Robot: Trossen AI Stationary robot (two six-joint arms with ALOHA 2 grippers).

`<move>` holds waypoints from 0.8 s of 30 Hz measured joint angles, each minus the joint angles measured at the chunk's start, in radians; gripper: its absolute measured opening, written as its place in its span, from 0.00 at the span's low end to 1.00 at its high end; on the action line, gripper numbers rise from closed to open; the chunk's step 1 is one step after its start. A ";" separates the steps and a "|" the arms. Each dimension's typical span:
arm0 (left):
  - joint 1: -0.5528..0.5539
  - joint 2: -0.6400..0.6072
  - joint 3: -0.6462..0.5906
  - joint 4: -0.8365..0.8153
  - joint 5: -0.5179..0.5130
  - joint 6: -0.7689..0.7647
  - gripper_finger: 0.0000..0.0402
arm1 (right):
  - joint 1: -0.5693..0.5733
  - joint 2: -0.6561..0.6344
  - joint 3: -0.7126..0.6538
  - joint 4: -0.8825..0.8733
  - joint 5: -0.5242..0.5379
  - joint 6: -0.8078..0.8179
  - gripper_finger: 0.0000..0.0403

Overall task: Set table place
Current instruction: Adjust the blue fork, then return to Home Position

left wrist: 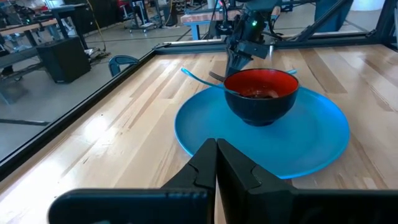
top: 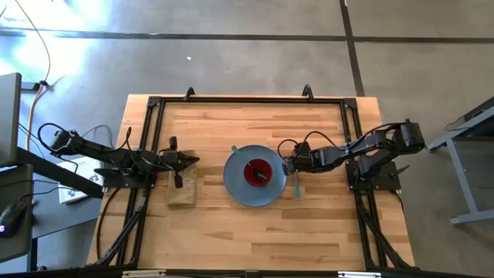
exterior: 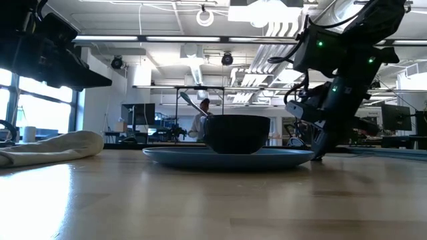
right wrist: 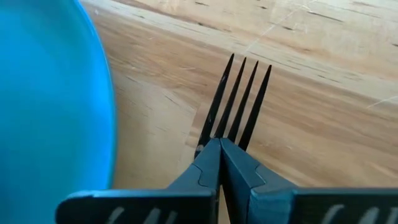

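Note:
The round blue plate (top: 235,185) lies on the wooden table (top: 324,224). The red bowl (top: 257,171) stands on it. The teal-handled spoon (left wrist: 194,77) leans in the bowl, with its handle over the rim. My right gripper (right wrist: 219,144) is low at the plate's right edge and shut on the fork (right wrist: 239,93). The fork's teal handle (top: 296,186) shows beside the plate. My left gripper (left wrist: 216,148) is shut and empty, raised above the tan cloth (top: 182,191) to the left of the plate. My right gripper pinches the fork between its two fingers at the neck, just behind the tines (right wrist: 225,127). The tines stick out past the fingertips, close over the table. The fingers slant down from the table's right side (exterior: 319,148). The gripper hides part of the rest of the fork.
A black rail frame (top: 154,104) runs around the tabletop. Bare wood lies along the near side of the table and to the right of the fork. A person shows in the room far behind the table (exterior: 198,123).

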State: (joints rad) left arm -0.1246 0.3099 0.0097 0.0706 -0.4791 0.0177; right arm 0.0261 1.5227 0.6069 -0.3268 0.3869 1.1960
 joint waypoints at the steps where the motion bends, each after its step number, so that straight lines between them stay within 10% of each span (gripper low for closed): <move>1: 0.000 0.000 0.000 0.000 0.000 0.000 0.00 | 0.000 0.000 0.000 0.004 0.001 0.000 0.00; 24: 0.000 0.000 0.000 0.000 0.001 0.011 0.00 | 0.000 -0.058 0.168 -0.212 -0.011 -0.125 0.00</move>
State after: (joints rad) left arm -0.1246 0.3099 0.0097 0.0705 -0.4786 0.0292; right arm 0.0257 1.4651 0.7745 -0.5392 0.3759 1.0714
